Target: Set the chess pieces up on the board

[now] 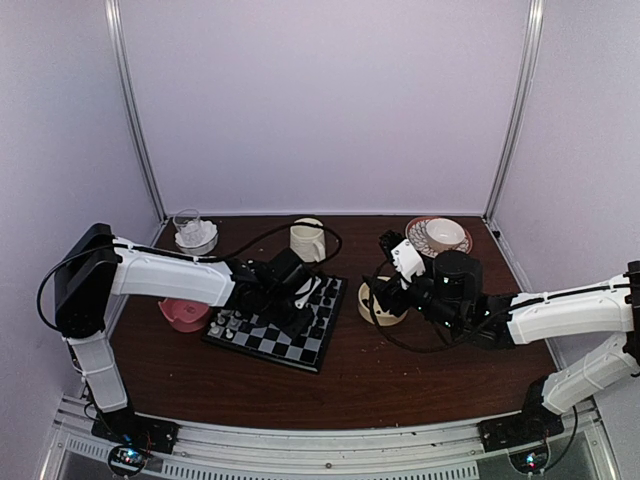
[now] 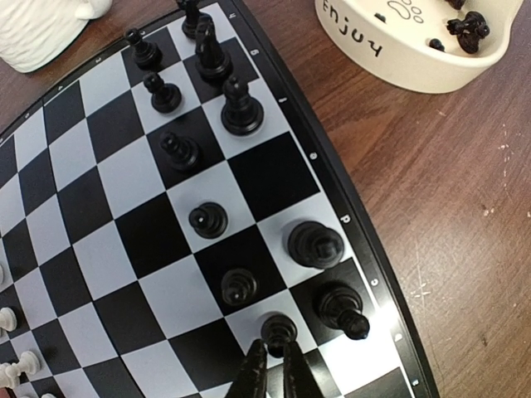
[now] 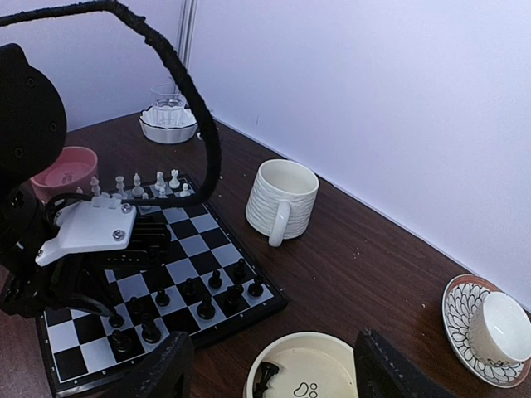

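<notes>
Left fingers (image 2: 253,375) drawn together against a black pawn (image 2: 279,329), second row in from the board's (image 2: 99,249) bowl-side edge; true grip or mere contact not discernible. Right fingers (image 3: 397,365) spread apart, empty, above the cream bowl (image 3: 332,342) just beside the board, with black pieces (image 2: 467,29) inside. White pieces (image 3: 158,181) ranked along the board's opposite edge. Likely hazards: close-packed neighbours toppled by any sideways drift on lift-off; pawn dragged off its square by clinging fingers.
</notes>
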